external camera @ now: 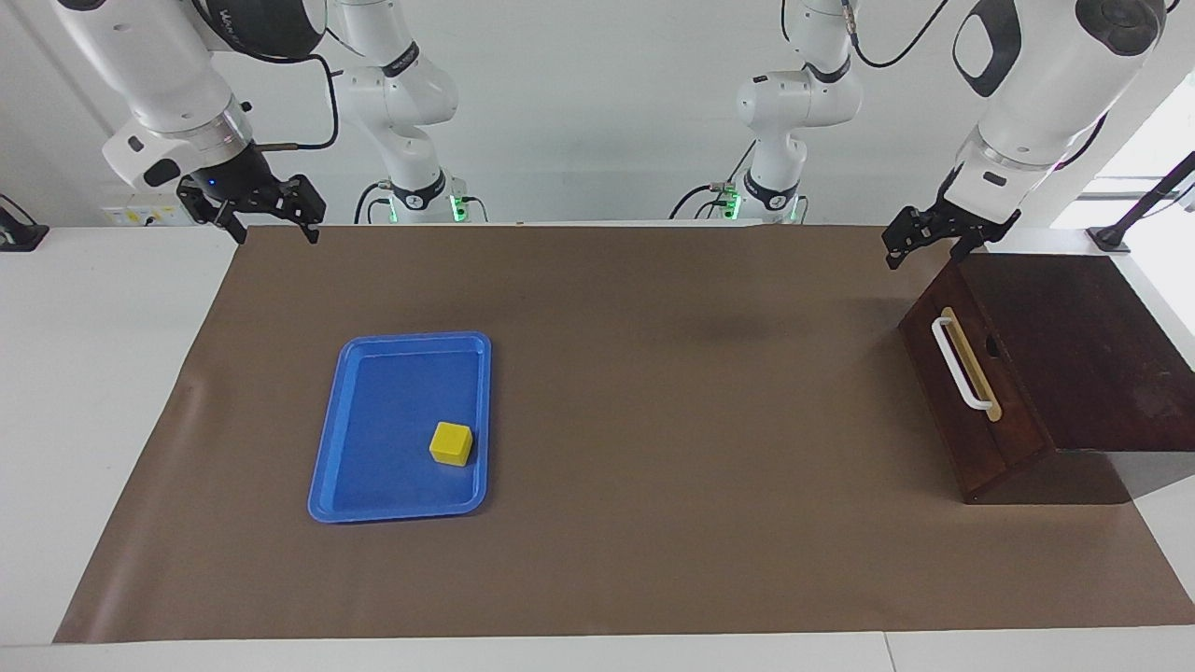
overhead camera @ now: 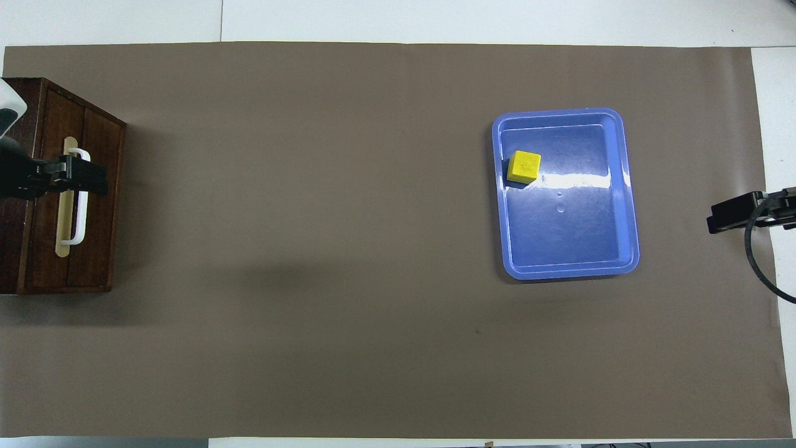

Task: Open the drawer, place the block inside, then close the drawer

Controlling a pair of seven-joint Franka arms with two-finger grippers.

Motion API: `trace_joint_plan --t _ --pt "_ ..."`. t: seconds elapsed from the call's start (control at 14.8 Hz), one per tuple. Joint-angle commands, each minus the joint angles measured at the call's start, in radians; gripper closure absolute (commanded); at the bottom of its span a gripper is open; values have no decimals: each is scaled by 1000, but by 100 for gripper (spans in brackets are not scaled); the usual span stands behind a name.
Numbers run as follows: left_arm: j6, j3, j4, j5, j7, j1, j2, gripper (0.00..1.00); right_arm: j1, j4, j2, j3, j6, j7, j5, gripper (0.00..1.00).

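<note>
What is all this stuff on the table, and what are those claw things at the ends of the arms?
Block: one, bright yellow, lying in the tray, at its edge nearest the wooden box.
Tray: one, blue, flat on the paper toward the right arm's end of the table.
Drawer: one, dark brown front, shut, in a wooden box at the left arm's end.
Handle: one, white bar on a tan strip, on the drawer front.
Paper: one brown sheet, covering most of the table.
Left hand: one, black, open, up in the air over the box's front, holding nothing.
Right hand: one, black, open, waiting over the paper's edge.
</note>
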Motion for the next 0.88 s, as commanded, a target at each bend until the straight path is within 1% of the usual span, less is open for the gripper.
trace_joint_plan --t 0.0,0.14,0.27,0.34,0.54,0.61,0.68,0.81 --pt "149 2 -106 88 8 -26 -9 0 -5 -80 -49 3 11 -114 -18 0" --pt "245 1 -152 194 7 -27 16 0 -5 -171 -93 6 73 -162 -2 0" --pt "324 1 -183 289 4 -27 65 0 -3 -263 -128 6 149 -256 50 0" --pt "358 1 -191 340 4 -27 101 0 -5 -298 -136 5 189 -315 70 0" --pt "450 2 -209 403 4 -12 161 0 -3 -421 -161 6 345 -551 133 0" --pt "493 5 -234 411 5 0 161 0 -3 -462 -164 6 398 -629 156 0" --pt "528 7 -267 414 5 20 157 0 -8 -484 -155 5 442 -722 210 0" --pt "550 7 -303 452 5 26 154 0 -26 -501 -101 5 516 -969 331 0"
